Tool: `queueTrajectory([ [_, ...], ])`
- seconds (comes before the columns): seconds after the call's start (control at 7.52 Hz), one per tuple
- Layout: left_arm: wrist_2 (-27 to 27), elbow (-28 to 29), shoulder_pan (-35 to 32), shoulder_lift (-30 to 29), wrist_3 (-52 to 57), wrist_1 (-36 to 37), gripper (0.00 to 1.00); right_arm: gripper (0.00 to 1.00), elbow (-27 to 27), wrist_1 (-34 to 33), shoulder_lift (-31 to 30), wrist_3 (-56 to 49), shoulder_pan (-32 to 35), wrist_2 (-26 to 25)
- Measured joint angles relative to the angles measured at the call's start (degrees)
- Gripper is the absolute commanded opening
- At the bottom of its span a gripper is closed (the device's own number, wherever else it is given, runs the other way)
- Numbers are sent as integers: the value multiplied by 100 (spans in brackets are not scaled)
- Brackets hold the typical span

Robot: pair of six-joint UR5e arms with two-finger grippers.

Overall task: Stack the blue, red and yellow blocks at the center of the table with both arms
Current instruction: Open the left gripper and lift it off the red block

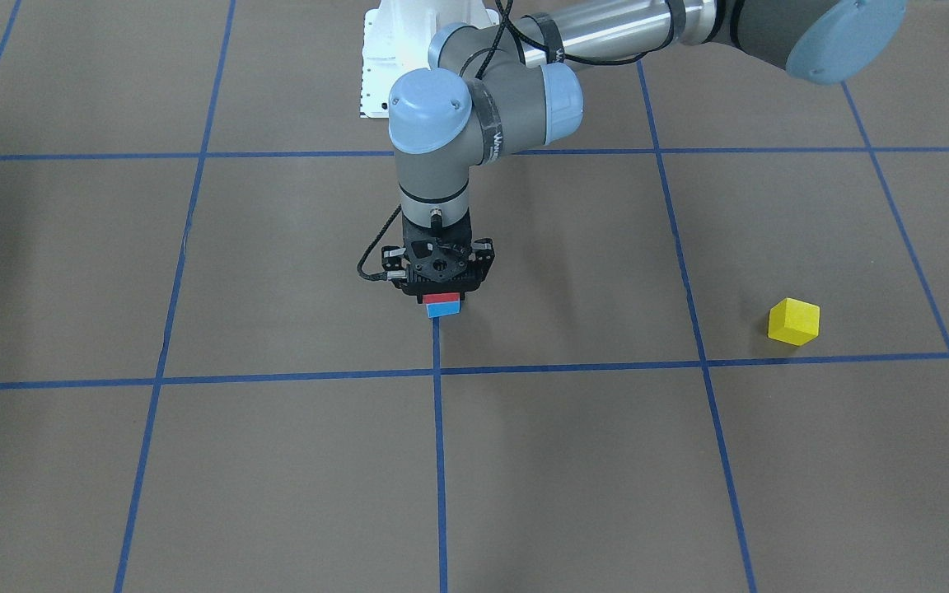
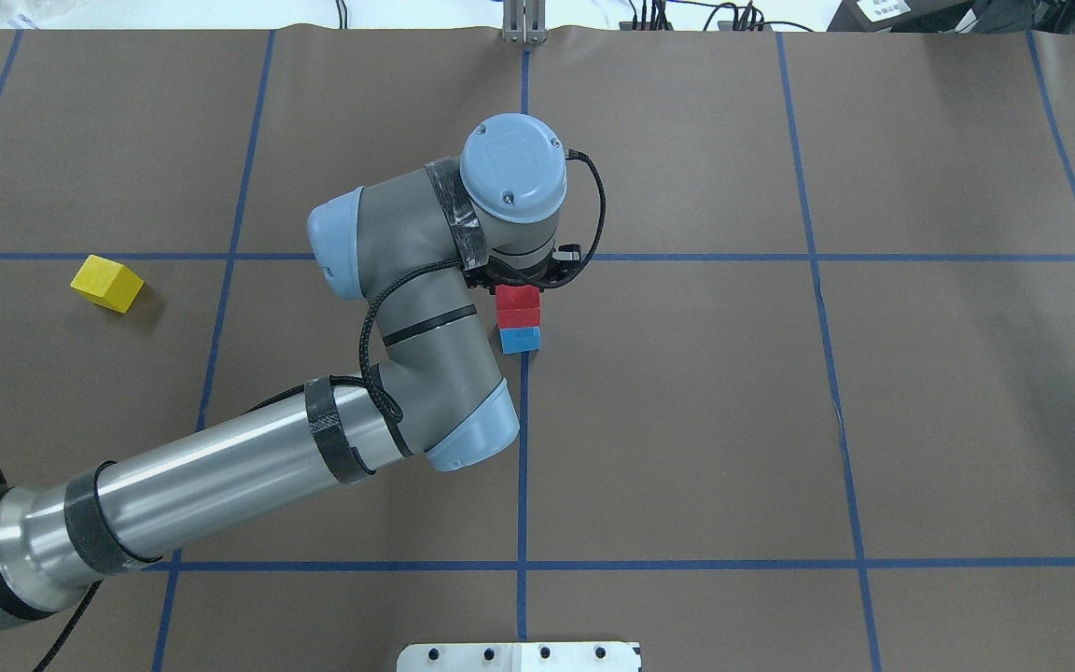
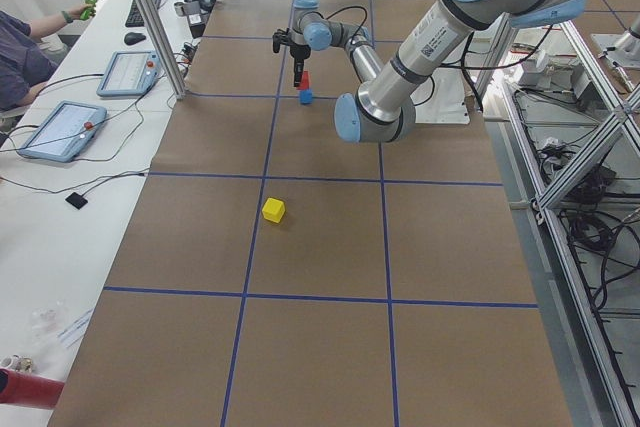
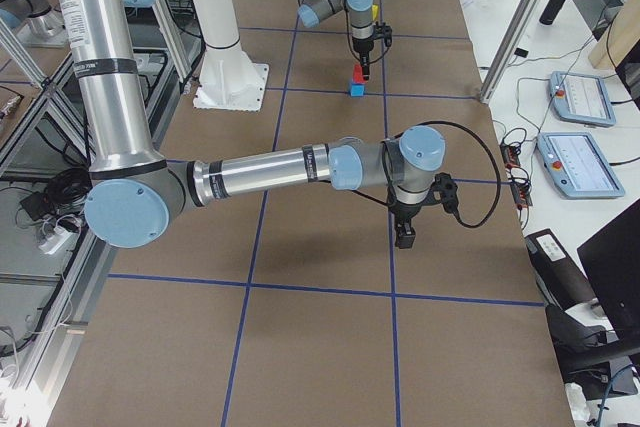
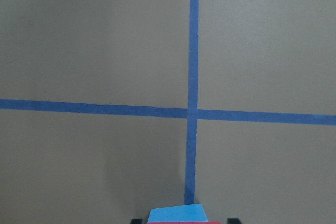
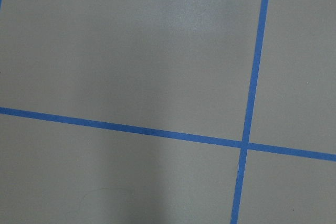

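A red block (image 2: 517, 304) sits on a blue block (image 2: 520, 339) at the table's center, on a blue tape line. My left gripper (image 1: 440, 293) points straight down over the stack with its fingers around the red block, and it looks shut on it. The left wrist view shows the blue block (image 5: 177, 214) and a sliver of red at the bottom edge. A yellow block (image 2: 106, 283) lies alone on the robot's left side; it also shows in the front view (image 1: 793, 321). My right gripper (image 4: 405, 234) shows only in the exterior right view, so I cannot tell whether it is open or shut.
The brown table (image 2: 780, 420) carries a grid of blue tape lines. The left arm's elbow and forearm (image 2: 220, 476) stretch over the near left part of the table. The robot base plate (image 1: 376, 74) stands behind the stack. The right wrist view shows only mat and tape.
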Motion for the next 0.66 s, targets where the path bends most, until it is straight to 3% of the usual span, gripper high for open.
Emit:
queueTrajectory([
  [0.13,-2,-3,0,6,-3,17,0,100,-3,0,0,0,0,-2],
  [0.27,-6,-5,0,8,-7,25,31,100,-7,0,2,1,-2,-6],
  [0.4,-8,-6,1,11,-9,30,81,100,-8,0,5,1,-4,-6],
  [0.53,-9,-5,8,14,-31,32,100,100,-9,0,7,-1,-4,-6],
  [0.66,-6,-4,34,20,-98,30,100,100,-10,0,8,-3,-2,-5],
])
